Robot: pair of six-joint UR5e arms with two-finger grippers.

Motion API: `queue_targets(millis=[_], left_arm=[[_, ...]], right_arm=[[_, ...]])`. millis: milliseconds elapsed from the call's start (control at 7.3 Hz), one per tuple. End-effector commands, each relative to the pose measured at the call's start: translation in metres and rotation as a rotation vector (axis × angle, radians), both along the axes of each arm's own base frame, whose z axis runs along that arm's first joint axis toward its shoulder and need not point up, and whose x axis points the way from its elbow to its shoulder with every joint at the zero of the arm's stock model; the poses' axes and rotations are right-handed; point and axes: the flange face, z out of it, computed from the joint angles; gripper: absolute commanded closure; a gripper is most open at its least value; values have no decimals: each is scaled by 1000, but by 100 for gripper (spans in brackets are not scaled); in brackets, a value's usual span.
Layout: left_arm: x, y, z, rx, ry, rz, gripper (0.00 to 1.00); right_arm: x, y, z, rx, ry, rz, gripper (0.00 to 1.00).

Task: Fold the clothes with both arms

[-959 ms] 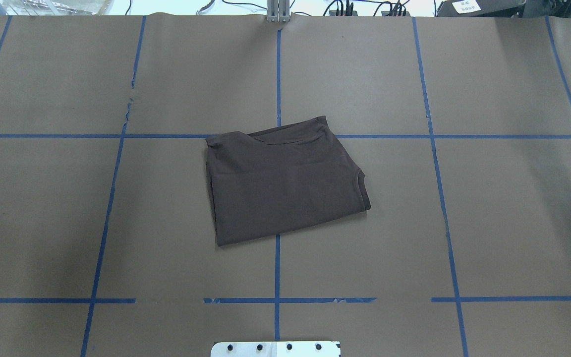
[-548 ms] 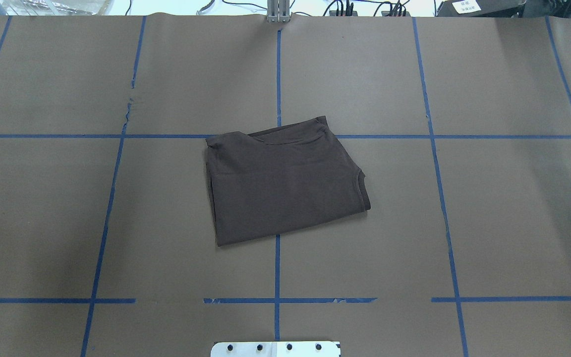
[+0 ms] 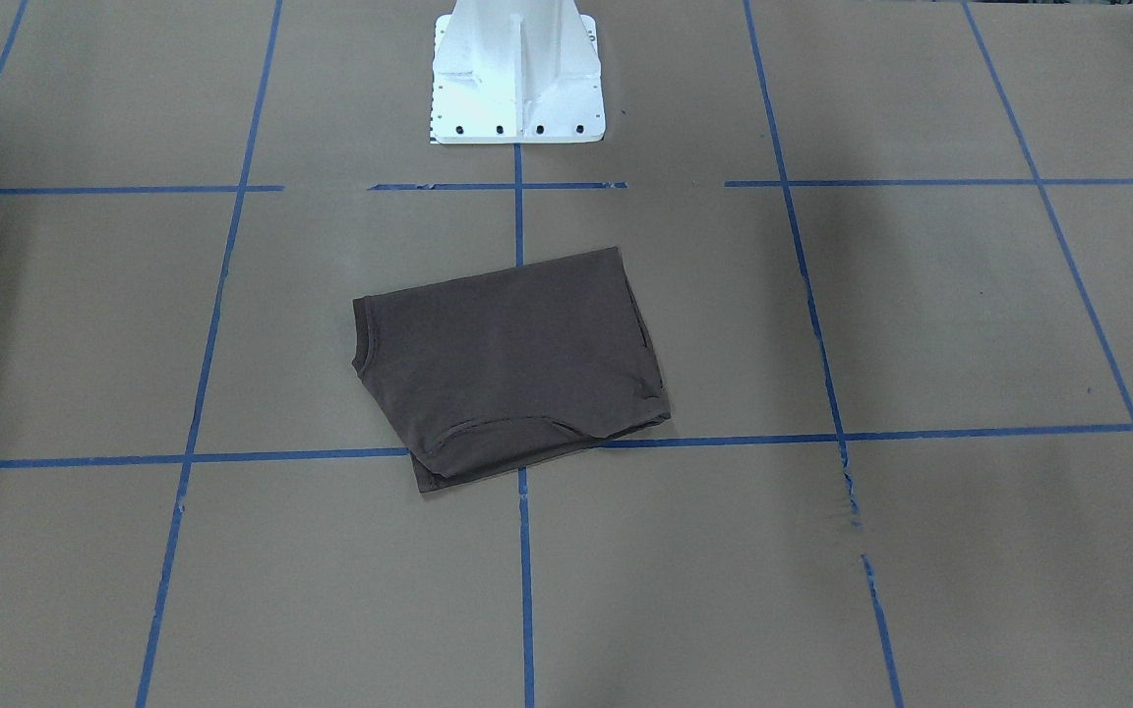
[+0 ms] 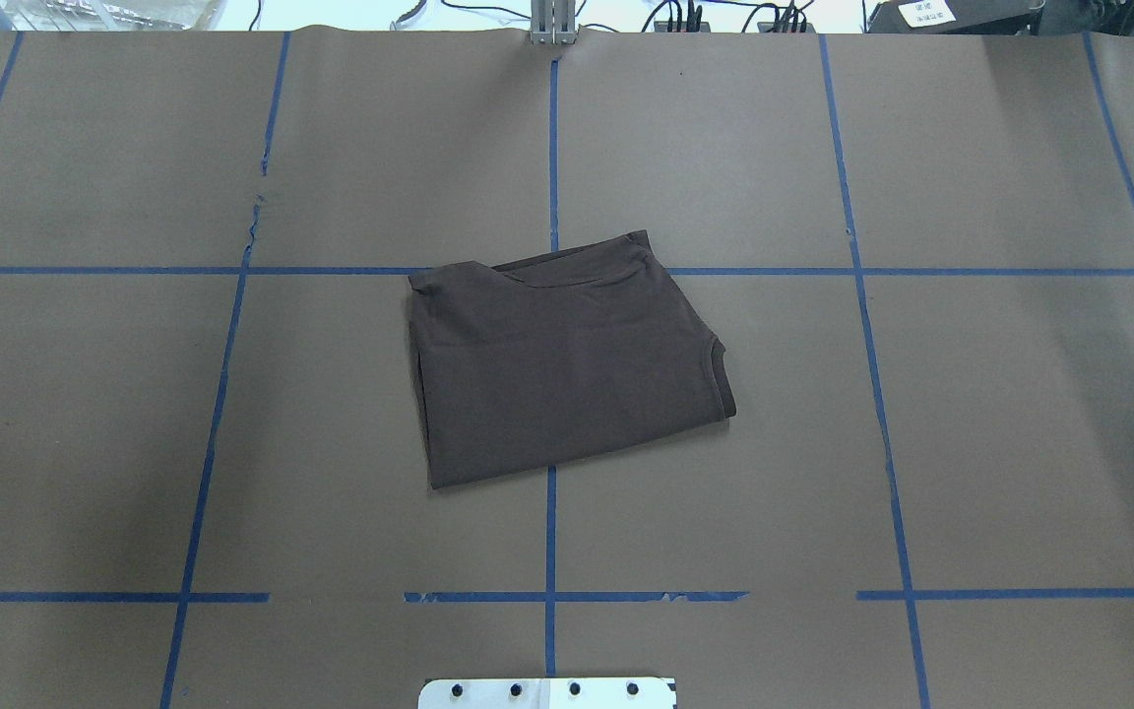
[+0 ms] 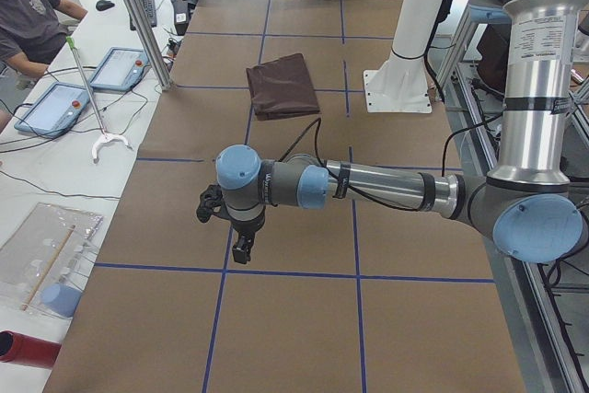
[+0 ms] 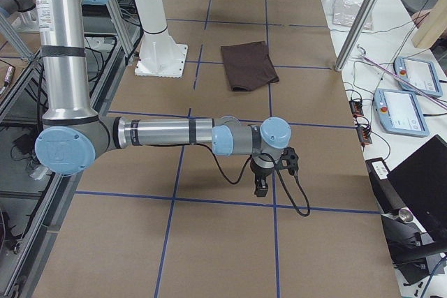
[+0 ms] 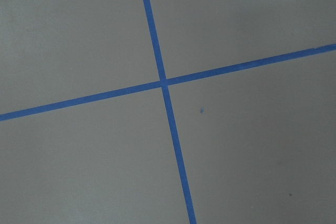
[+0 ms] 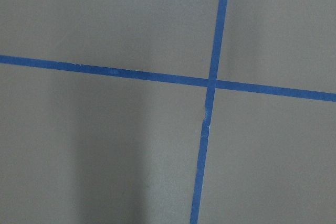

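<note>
Front-facing view: a brown paper-covered counter (image 3: 921, 295) is divided into squares by blue tape lines (image 3: 188, 457). A dark grey-brown shirt (image 3: 512, 364) lies flat near the middle, folded into a rough rectangle. Its curved collar seam is at the edge nearest the camera, and it covers a crossing of the tape. A white bolted stand (image 3: 517, 69) sits at the top, well apart from the shirt.

Overhead view: the same folded shirt lies alone in the middle, with the collar now on the far edge and a sleeve opening on its right side. Only the bolted foot of the stand shows, at the bottom edge.

Left side view: this view adds the left arm (image 5: 386, 189), stretched over the counter well short of the shirt. The left tool (image 5: 241, 248) points down well above the paper. From here I cannot tell how wide it stands. A seated person (image 5: 28, 16) and two tablets (image 5: 55, 106) are on a side bench.

Right side view: the right arm (image 6: 164, 132) reaches out the same way, and the right tool (image 6: 260, 185) hangs over the paper, far from the shirt. Its spread cannot be told either.

Left wrist view: only brown paper and one tape crossing.

Right wrist view: paper, a tape crossing and a soft shadow.
</note>
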Motion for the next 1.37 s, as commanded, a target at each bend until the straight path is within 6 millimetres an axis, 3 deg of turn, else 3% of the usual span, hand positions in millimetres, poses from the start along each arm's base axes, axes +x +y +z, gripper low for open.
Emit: queue_targets(millis=[0,274,411,548,1233], left_arm=[[1,-3,-2,6,-22,-1,0],[-3,-8,-8,22,-58,-6,0],[-5,-10,-10,29,-89,-10,0],[-6,-13,-22,56,-105,-13,0],[1,-9,-20,36,-11,-4,0]], right_arm=[[0,0,-1,3,-4,0,0],[1,3,1,-2,-7,1,0],[0,0,-19,36,-10,6,0],[1,2,-23,43,-9,7,0],[0,2,-20,36,-15,6,0]])
